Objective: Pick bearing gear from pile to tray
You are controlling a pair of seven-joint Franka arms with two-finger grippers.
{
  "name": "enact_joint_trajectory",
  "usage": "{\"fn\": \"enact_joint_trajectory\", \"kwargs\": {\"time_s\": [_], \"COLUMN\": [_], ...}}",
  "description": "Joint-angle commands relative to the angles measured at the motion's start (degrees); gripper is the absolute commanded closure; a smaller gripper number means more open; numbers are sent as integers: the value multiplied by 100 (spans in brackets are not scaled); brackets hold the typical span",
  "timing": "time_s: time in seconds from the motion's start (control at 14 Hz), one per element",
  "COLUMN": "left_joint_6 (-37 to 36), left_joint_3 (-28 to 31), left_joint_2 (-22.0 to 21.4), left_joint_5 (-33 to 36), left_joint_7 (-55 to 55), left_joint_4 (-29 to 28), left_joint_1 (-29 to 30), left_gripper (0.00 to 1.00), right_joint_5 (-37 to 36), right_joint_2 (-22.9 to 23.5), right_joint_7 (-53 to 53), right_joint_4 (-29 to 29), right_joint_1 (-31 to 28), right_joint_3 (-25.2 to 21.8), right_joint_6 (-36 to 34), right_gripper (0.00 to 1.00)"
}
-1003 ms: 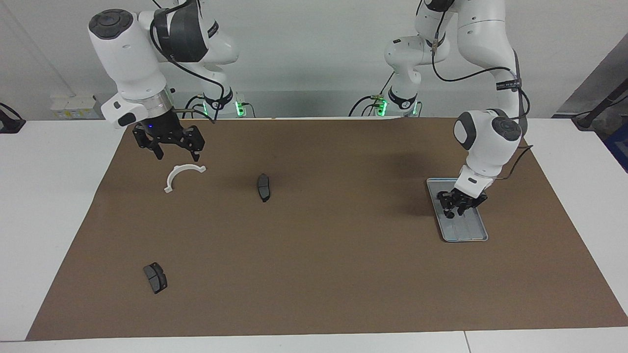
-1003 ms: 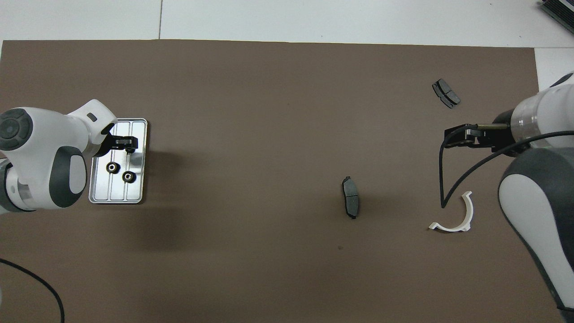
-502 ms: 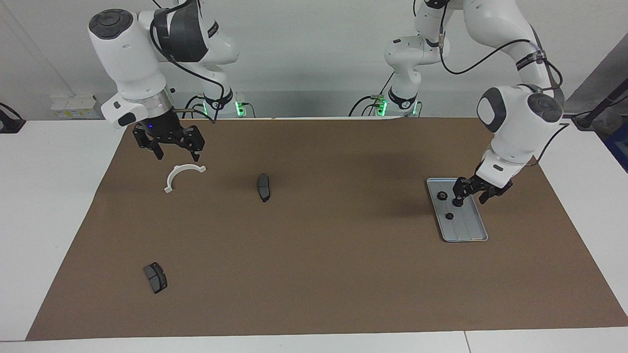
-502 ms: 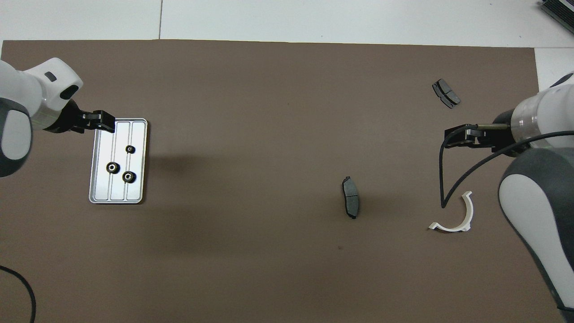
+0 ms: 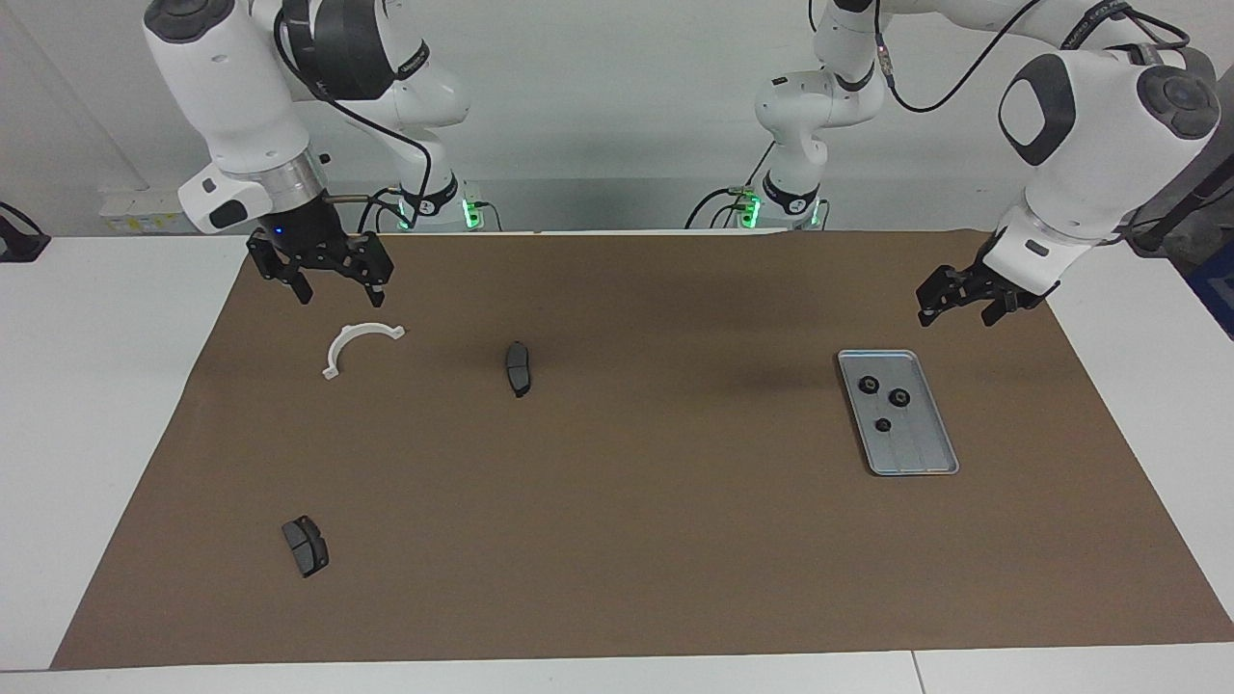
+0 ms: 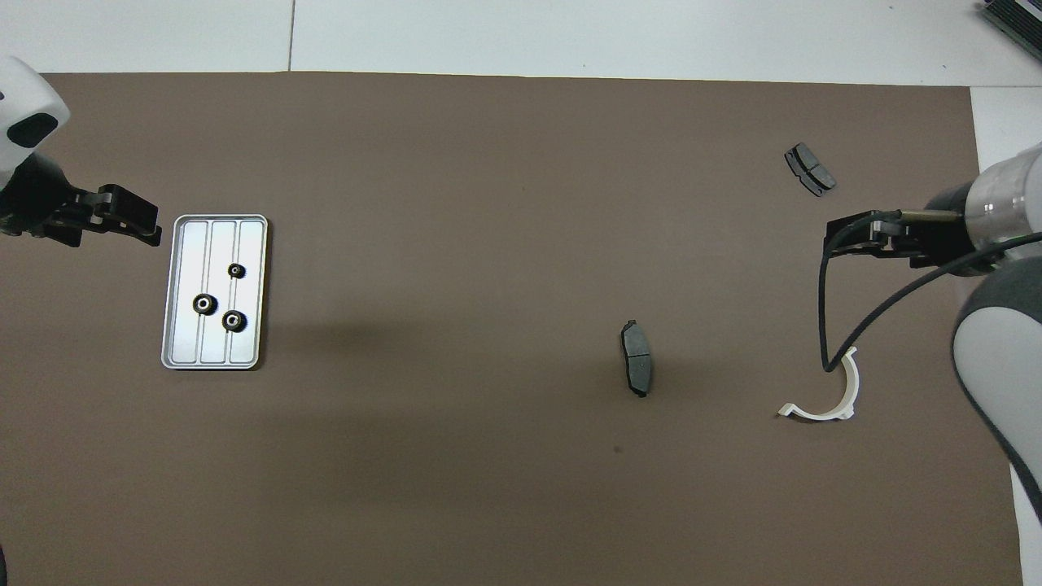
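Brown mat [image 5: 636, 501] spread over white table [image 5: 87, 434]. On mat, toward left arm's end: silver tray [image 5: 924, 458], three black gears [image 5: 898, 397] lying inside it, none touching another. Left gripper [image 5: 956, 304] raised over bare mat just beside tray, fingers spread, empty. Right gripper [image 5: 333, 287] hanging over mat near white plastic arc [image 5: 357, 345], fingers spread, empty. Dark brake pad [image 5: 518, 368] near mat's middle, well apart from tray. Second brake pad [image 5: 306, 546] farther from robots, at right arm's end.
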Motion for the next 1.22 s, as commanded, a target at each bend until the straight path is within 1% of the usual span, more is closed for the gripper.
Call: {"fn": "enact_joint_trajectory", "kwargs": {"time_s": [0.0, 0.07, 0.29, 0.36, 0.43, 0.64, 0.86, 1.0, 1.07, 1.15], "left_joint_6": [-489, -508, -596, -570, -517, -490, -350, -297, -253, -227], "left_joint_3": [-34, -17, -16, -34, -34, -25, 10, 36, 36, 45], "left_joint_2": [105, 114, 131, 88, 61, 35, -35, -53, -53, -62], "left_joint_5": [-26, -26, -26, -34, -8, -43, -61, -61, -43, -43], "left_joint_7": [-31, -31, -224, -355, -383, -401, -383, -348, -365, -374], "left_joint_4": [579, 615, 703, 686, 660, 659, 607, 563, 563, 528], "left_joint_1": [-190, -261, -445, -481, -482, -455, -403, -368, -341, -341], "left_gripper": [7, 7, 7, 5, 0, 0, 0, 0, 0, 0], "right_joint_5": [163, 136, 136, 110, 92, 4, -154, -215, -442, -505], "right_joint_2": [576, 656, 543, 421, 359, 288, -150, -160, -160, -160], "right_joint_7": [-268, -269, -199, -190, -181, -129, -85, -102, -59, 151], "right_joint_4": [909, 1017, 834, 694, 571, 447, -263, -283, -292, -274], "right_joint_1": [-165, -165, -86, -86, -68, -50, -33, -15, 211, 326], "right_joint_3": [2, 2, 10, 2, 2, 2, 63, 80, 89, 89], "right_joint_6": [-701, -791, -801, -774, -722, -695, -134, -106, -98, -89], "right_gripper": [0, 0, 0, 0, 0, 0, 0, 0, 0, 0]}}
